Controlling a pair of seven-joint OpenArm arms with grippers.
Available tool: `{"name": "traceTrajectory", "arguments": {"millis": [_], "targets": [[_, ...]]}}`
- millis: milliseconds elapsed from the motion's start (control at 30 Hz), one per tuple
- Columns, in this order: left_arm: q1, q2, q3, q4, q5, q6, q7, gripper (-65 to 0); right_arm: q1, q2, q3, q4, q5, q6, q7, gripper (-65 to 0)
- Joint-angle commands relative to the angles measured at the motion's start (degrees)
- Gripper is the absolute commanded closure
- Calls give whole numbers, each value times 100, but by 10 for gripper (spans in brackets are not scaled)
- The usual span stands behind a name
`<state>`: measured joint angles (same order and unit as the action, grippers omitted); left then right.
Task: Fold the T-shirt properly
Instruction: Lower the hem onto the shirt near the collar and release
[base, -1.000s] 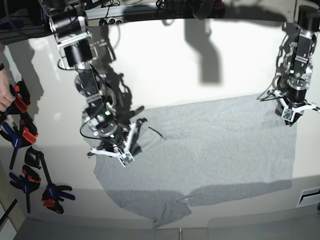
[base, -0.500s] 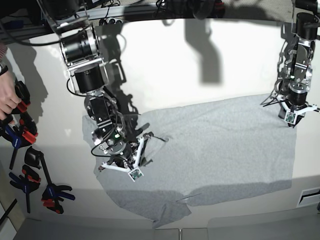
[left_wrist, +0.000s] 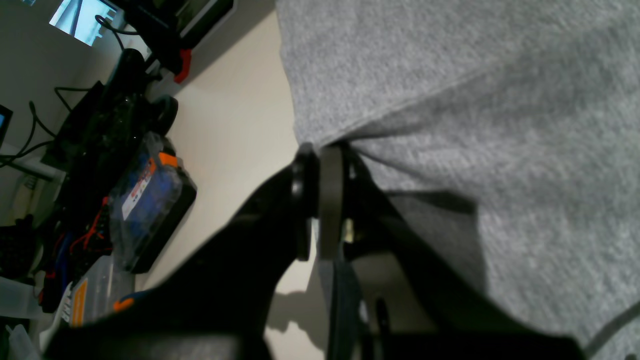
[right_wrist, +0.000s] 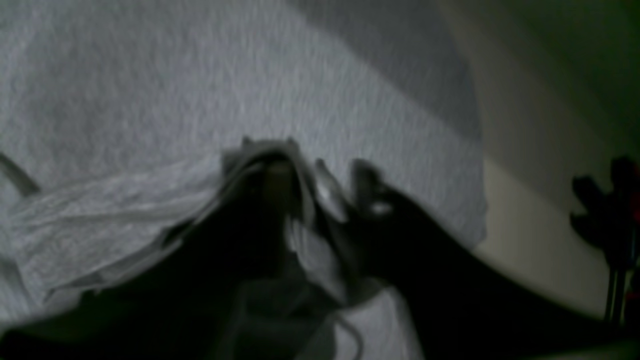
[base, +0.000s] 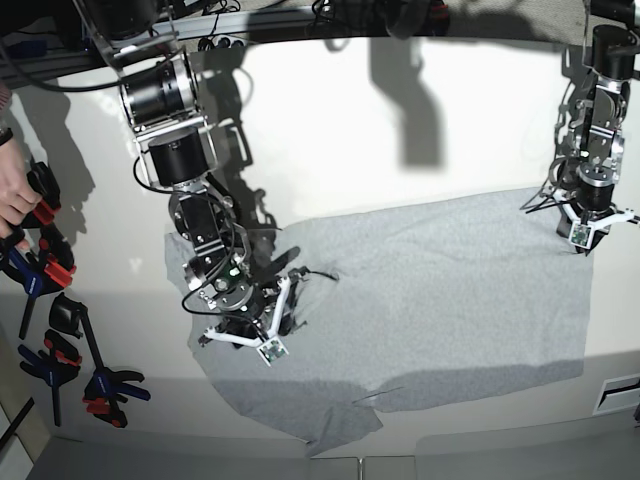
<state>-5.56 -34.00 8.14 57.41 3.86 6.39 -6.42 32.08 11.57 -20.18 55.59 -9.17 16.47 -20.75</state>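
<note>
- The large light heather-grey cotton T-shirt (base: 440, 290) lies spread plain side up across the pale cream tabletop (base: 330, 130), a rumpled flap hanging toward the near edge.
- On the far right corner in the base view, the left gripper (base: 582, 232) pinches the shirt's edge: in the left wrist view its black pads (left_wrist: 330, 195) are pressed together with grey hem caught between them (left_wrist: 320, 165).
- On the other side, the right gripper (base: 275, 322) sits low on the cloth near the shirt's left end.
- Right wrist view is dark and blurred: its fingertips (right_wrist: 370, 192) stand parted, a bunched fold of fabric draped over one of them; whether it grips, I can't tell.
- Black clamps with red and blue handles (base: 60, 350) lie along the table's left edge, and a person's hand (base: 12, 200) is over them.
</note>
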Motion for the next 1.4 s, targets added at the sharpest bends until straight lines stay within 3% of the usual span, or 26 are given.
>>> {"name": "traceTrajectory", "arguments": {"millis": [0,67,400,533,733,900,1000,1100,1167,1233,1367], "targets": [[-109,-125,-57,79,13,114,-140,0,216,17,33,85,-83,-107,286,-290],[-109,-125,-57,79,13,114,-138,0,219,17,33,85,-273,-109,509,-347],[-111,-127,-59,79,15,116,-138,0,216,17,33,85,-273,-109,485,-347],[-111,-127,-59,79,22,114,-140,-7,219,15,33,85,-258,-107,197,-347],[-131,-129,-59,79,772,120,-138,-247,219,17,33,85,-256,-109,-151,-347],[-243,-125,-59,79,953,136,216,-254,221,15,35,85,127,-107,-389,-346],[-302,-125,-59,94,546,157,776,-254,199,52,39,87,787,-111,-1038,-345],[-282,-125,-59,234,-511,155,1421,-254,-9,197,160,103,1502,-103,-901,-345],[-264,-122,-59,306,-970,155,1541,-254,-162,210,431,107,1558,-79,-839,-345],[-219,-125,-59,437,-1038,155,1534,-254,-295,208,802,107,1561,26,-841,-345],[-79,-122,-59,999,-1073,155,1539,-254,-549,210,1663,107,1563,592,-844,-345]]}}
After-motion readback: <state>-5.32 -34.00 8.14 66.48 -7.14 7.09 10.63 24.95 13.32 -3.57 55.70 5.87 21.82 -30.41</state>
